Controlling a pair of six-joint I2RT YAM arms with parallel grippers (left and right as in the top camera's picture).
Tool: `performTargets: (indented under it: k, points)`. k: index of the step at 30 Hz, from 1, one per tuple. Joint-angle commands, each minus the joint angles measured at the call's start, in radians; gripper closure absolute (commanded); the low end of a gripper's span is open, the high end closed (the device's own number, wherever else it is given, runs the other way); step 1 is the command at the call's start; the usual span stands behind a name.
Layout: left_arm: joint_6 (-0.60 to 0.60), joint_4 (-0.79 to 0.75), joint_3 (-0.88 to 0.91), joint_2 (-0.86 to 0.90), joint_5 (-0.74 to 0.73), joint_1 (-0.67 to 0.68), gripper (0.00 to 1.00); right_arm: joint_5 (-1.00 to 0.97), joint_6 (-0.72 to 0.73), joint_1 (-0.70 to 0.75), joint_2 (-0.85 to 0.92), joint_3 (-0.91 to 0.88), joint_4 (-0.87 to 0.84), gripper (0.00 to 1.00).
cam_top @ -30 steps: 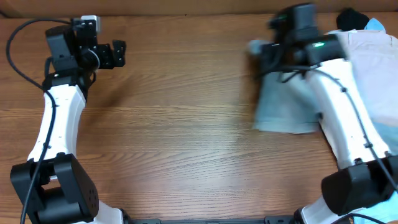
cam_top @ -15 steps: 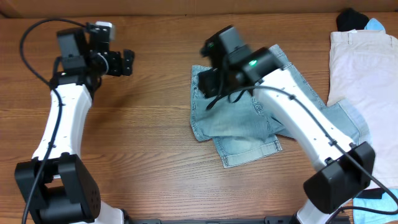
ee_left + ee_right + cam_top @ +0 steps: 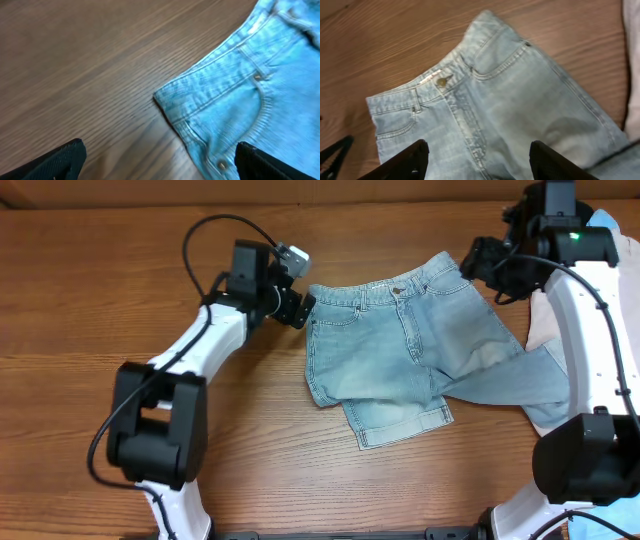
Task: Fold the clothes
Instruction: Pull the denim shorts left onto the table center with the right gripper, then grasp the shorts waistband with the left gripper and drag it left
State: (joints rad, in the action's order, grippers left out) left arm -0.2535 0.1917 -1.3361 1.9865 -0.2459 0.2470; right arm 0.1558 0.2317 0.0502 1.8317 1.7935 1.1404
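The clothes, a pair of light-blue denim shorts (image 3: 410,350), lie front-up mid-table, button and fly showing, waistband toward the far side. One leg is rumpled and trails right. My left gripper (image 3: 298,308) is open at the waistband's left corner. In the left wrist view that corner (image 3: 240,100) lies between the spread fingers (image 3: 60,160), nothing gripped. My right gripper (image 3: 478,265) hangs open above the waistband's right end. In the right wrist view the shorts (image 3: 485,110) fill the picture under the open gripper (image 3: 480,162).
A white garment (image 3: 543,310) lies at the right edge, partly under my right arm and the shorts' trailing leg, and shows in the right wrist view (image 3: 632,75). A light-blue cloth (image 3: 605,220) sits at the far right corner. Bare wood lies left of the shorts.
My right gripper opened, let go of the shorts and drew back to the far right. The shorts now lie spread out. My left arm swung right to the waistband corner.
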Motion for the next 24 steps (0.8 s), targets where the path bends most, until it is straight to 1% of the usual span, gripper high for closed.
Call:
performTargets:
  k: [1,4,6,7,11,12,14,15,16,17,18,19,20,24]
  points:
    - [0.074,-0.043,-0.016,0.074,0.043,0.011,0.04,0.003,0.004,0.011,-0.048,0.026,0.002,0.31]
    - [0.102,-0.082,-0.016,0.119,0.043,0.029,0.04,0.003,0.004,0.011,-0.048,0.026,-0.002,0.31]
    - [0.101,-0.106,-0.016,0.145,0.034,0.046,0.02,0.003,0.005,0.011,-0.048,0.026,-0.002,0.32]
    - [0.1,-0.115,-0.016,0.152,0.007,0.056,0.0,0.003,0.005,0.011,-0.048,0.026,-0.002,0.31]
    - [0.097,-0.135,-0.016,0.159,-0.078,0.07,0.0,0.003,0.005,0.011,-0.048,0.026,-0.002,0.32]
    - [0.097,-0.142,-0.016,0.163,-0.105,0.072,0.06,0.003,0.005,0.011,-0.048,0.026,-0.002,0.33]
    - [0.096,-0.137,-0.016,0.169,-0.111,0.074,0.14,0.004,0.01,0.011,-0.048,0.026,-0.003,0.36]
    - [0.093,-0.129,-0.016,0.175,-0.11,0.073,0.23,0.01,0.01,0.011,-0.048,0.026,-0.003,0.39]
    - [0.092,-0.125,-0.016,0.18,-0.109,0.073,0.33,0.015,0.009,0.01,-0.048,0.026,-0.003,0.41]
    - [0.092,-0.124,-0.016,0.185,-0.105,0.073,0.51,0.018,0.009,0.01,-0.048,0.026,-0.003,0.43]
    - [0.093,-0.122,-0.016,0.186,-0.095,0.071,0.64,0.019,0.009,0.01,-0.048,0.026,-0.003,0.44]
    - [0.094,-0.123,-0.016,0.187,-0.047,0.065,0.82,0.022,0.009,0.01,-0.048,0.026,-0.003,0.46]
    - [0.099,-0.123,-0.018,0.187,-0.015,0.063,0.86,0.023,0.009,0.01,-0.048,0.026,-0.003,0.46]
    - [0.151,-0.116,-0.049,0.187,0.145,0.04,0.92,0.023,0.008,0.009,-0.048,0.026,0.006,0.46]
